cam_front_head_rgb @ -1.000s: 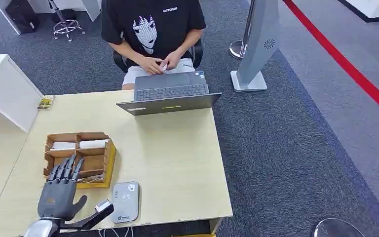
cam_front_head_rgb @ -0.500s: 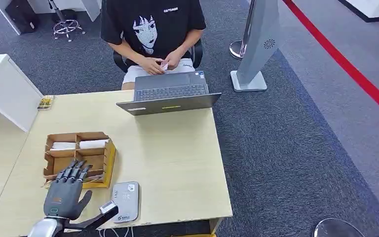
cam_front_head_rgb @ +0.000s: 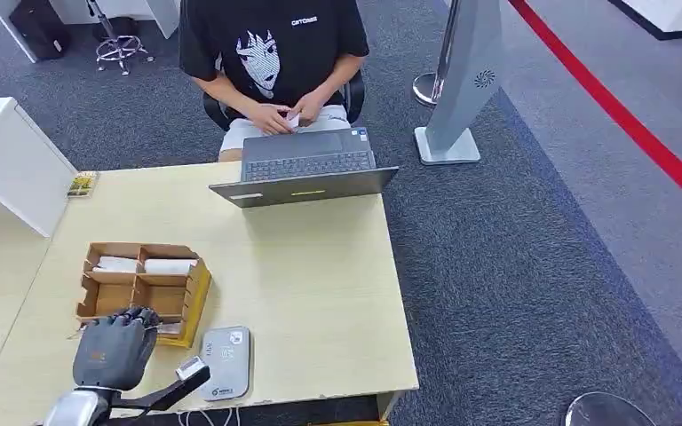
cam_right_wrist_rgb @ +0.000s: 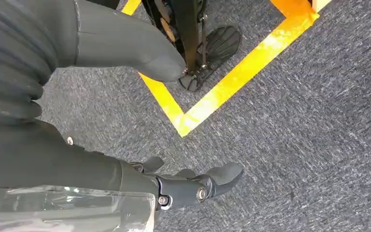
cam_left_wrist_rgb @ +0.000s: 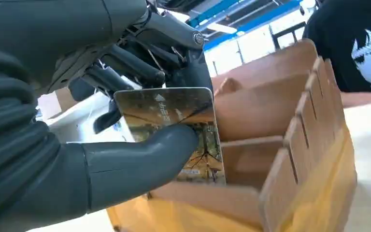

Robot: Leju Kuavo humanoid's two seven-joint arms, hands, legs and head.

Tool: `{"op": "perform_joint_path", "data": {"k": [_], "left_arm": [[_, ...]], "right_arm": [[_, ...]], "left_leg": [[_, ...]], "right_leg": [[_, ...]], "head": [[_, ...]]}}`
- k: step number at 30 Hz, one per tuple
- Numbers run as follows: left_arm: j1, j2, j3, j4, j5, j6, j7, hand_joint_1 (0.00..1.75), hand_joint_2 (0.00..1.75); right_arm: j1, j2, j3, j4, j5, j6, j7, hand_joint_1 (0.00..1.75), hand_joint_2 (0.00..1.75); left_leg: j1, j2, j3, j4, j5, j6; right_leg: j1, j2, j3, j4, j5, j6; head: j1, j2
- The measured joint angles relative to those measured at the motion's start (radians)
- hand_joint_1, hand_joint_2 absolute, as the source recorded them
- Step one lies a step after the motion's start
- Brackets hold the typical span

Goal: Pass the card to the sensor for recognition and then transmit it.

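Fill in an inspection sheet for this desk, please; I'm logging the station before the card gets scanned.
Surface: pale wooden table, bare across its middle.
Job's things: card pinched by the left hand over the cardboard divider box; grey card reader flat near the front edge, beside the box.
Clutter: open laptop at the far edge; small picture card at the far left corner.
Hands: left hand holds the card between thumb and fingers; right hand hangs over the carpet, fingers apart, holding nothing.
Cables: white cable at the front edge by the reader.
Surroundings: seated person behind the laptop; grey stand; red barrier belt.
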State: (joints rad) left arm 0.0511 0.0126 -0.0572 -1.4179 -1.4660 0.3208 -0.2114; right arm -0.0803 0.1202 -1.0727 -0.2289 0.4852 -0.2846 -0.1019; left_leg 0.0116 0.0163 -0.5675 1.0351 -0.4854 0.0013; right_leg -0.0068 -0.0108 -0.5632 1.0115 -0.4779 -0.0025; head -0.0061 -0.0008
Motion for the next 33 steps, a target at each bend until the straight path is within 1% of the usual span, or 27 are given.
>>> {"op": "perform_joint_path", "data": {"k": [5, 10, 14, 18, 20, 21, 23, 25, 29, 33], "left_arm": [[-0.01, -0.008, -0.002, -0.073, -0.003, -0.009, 0.005, 1.75, 1.75], [-0.065, -0.005, -0.002, -0.136, -0.008, -0.025, 0.029, 1.75, 1.75], [-0.134, 0.013, -0.002, -0.161, -0.008, -0.057, 0.046, 1.75, 1.75], [-0.17, 0.025, -0.002, -0.167, -0.01, -0.063, 0.051, 1.75, 1.75], [-0.201, 0.038, -0.002, -0.167, -0.012, -0.073, 0.061, 1.75, 1.75], [-0.23, 0.051, -0.002, -0.164, -0.013, -0.086, 0.069, 1.75, 1.75], [-0.295, 0.071, -0.001, -0.142, -0.015, -0.112, 0.081, 1.75, 1.75], [-0.359, 0.088, 0.0, -0.105, -0.017, -0.123, 0.097, 1.75, 1.75], [-0.475, 0.116, 0.0, 0.017, -0.019, -0.114, 0.156, 1.75, 1.75], [-0.546, 0.137, 0.0, 0.122, -0.019, -0.104, 0.181, 1.75, 1.75]], "right_arm": [[-0.001, 0.0, -0.007, 0.0, 0.009, 0.002, -0.003, 0.0, 1.75], [-0.001, 0.0, -0.011, 0.0, 0.014, 0.013, -0.011, 0.0, 1.75], [-0.002, 0.0, -0.015, 0.0, 0.016, 0.015, -0.012, 0.0, 1.75], [-0.002, 0.0, -0.016, 0.0, 0.017, 0.018, -0.016, 0.0, 1.75], [-0.003, 0.0, -0.018, 0.0, 0.016, 0.021, -0.022, 0.0, 1.75], [-0.003, 0.0, -0.02, 0.0, 0.016, 0.025, -0.024, 0.0, 1.75], [-0.005, 0.0, -0.023, 0.0, 0.017, 0.032, -0.028, 0.0, 1.75], [-0.007, 0.0, -0.023, 0.0, 0.018, 0.035, -0.031, 0.0, 1.75], [-0.008, -0.002, -0.023, 0.0, 0.03, 0.046, -0.034, 0.0, 1.75], [-0.008, -0.002, -0.024, 0.0, 0.039, 0.05, -0.034, 0.0, 1.75]], "left_leg": [[0.0, 0.0, 0.0, 0.0, 0.0, 0.0], [0.0, 0.0, 0.0, 0.0, 0.002, 0.0], [0.0, 0.0, -0.001, 0.0, 0.003, 0.0], [0.0, 0.0, 0.0, 0.0, 0.003, 0.0], [0.0, 0.0, -0.001, 0.0, 0.004, 0.001], [0.0, -0.001, -0.001, 0.0, 0.005, 0.001], [0.0, -0.002, -0.002, 0.0, 0.006, 0.001], [0.0, -0.002, -0.002, 0.0, 0.007, 0.001], [0.0, 0.0, -0.003, 0.0, 0.008, 0.0], [0.0, 0.0, -0.003, 0.0, 0.009, 0.0]], "right_leg": [[0.0, 0.0, 0.0, 0.0, 0.0, 0.0], [0.0, 0.0, 0.0, 0.0, 0.001, 0.0], [0.0, 0.0, 0.0, 0.0, 0.002, 0.0], [0.0, 0.0, 0.0, 0.0, 0.003, 0.0], [0.0, 0.0, -0.001, 0.0, 0.003, 0.0], [0.0, -0.001, -0.001, 0.0, 0.003, 0.001], [0.0, -0.002, -0.001, 0.0, 0.004, 0.001], [0.0, -0.001, -0.001, 0.0, 0.005, 0.0], [0.0, 0.0, -0.003, 0.0, 0.008, -0.001], [0.0, 0.0, -0.004, 0.0, 0.008, 0.0]], "head": [[0.0, 0.0], [0.0, 0.0], [0.0, 0.0], [0.0, 0.0], [0.0, 0.0], [0.0, 0.0], [0.0, 0.0], [0.0, 0.0], [0.0, 0.0], [0.0, 0.0]]}}
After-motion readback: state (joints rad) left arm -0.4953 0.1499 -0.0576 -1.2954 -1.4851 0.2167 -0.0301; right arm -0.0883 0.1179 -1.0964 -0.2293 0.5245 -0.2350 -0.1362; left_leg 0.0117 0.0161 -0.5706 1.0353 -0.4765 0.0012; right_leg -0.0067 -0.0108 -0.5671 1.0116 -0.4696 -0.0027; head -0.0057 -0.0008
